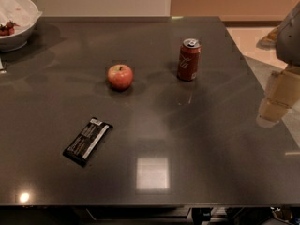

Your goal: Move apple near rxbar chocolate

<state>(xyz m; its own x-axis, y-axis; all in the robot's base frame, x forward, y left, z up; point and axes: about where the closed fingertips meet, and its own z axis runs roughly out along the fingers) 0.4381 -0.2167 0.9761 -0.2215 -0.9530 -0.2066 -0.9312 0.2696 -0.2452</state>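
Quick count of what's on the dark worktop (197, 139): one apple, one rxbar chocolate, one soda can, one bowl. That's four things, one of each.

The apple (120, 76) sits upright a bit left of the middle, red with a yellowish patch and the stem pointing up. It isn't touching anything. The rxbar chocolate (87, 141) lies flat on the near-left part of the worktop. It's a black wrapper with white lettering, turned diagonally so its pale end points up toward the apple. There's a clear gap of bare worktop between the two, so they're well apart.

The red soda can (189, 59) stands upright to the right of the apple, a little farther back, with open space between them. The white bowl (16, 25) is tucked into the far-left corner, partly cut off by the frame. It has something small and red inside that I can't make out.

There's a single tool (274, 108), pale beige, hanging at the far right by the worktop's right edge, well away from the apple and the bar. It isn't holding anything I can see, and I honestly can't tell if it's open or closed.
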